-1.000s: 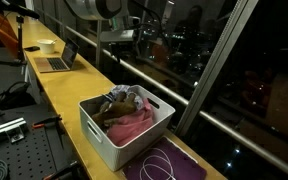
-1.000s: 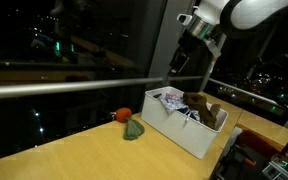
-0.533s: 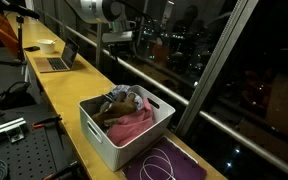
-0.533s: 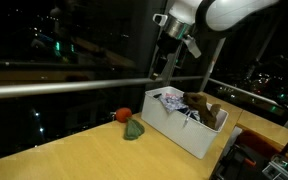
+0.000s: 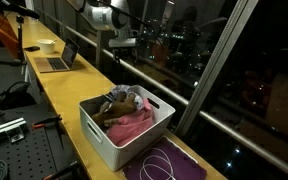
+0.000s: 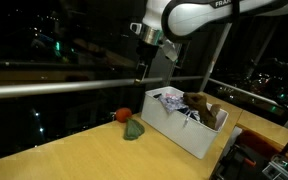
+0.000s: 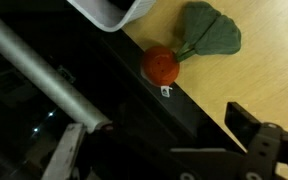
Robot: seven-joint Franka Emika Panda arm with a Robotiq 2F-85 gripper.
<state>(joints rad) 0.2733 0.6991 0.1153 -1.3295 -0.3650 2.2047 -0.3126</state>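
Observation:
My gripper point(image 6: 142, 70) hangs high in the air by the dark window, left of the white bin point(image 6: 174, 130) and above the railing. It also shows in an exterior view point(image 5: 121, 44). In the wrist view one dark finger shows over the wooden table; the gripper point(image 7: 192, 128) looks open and empty. Below it lies a small plush toy with a round red body point(image 7: 161, 66) and green leaves, near the table's window edge. Both also show in an exterior view, the red body and the green leaves.
The white bin point(image 5: 96, 130) holds a pink cloth point(image 5: 130, 124), a brown plush point(image 6: 196, 102) and other fabric. A purple mat with a white cord point(image 5: 165, 163) lies beside it. A laptop point(image 5: 60, 60) and a bowl point(image 5: 46, 46) stand farther along the table. A metal railing point(image 7: 44, 70) runs along the window.
The arm has swung away from above the bin toward the window, now over the red plush toy with green leaves. Nothing on the table has moved.

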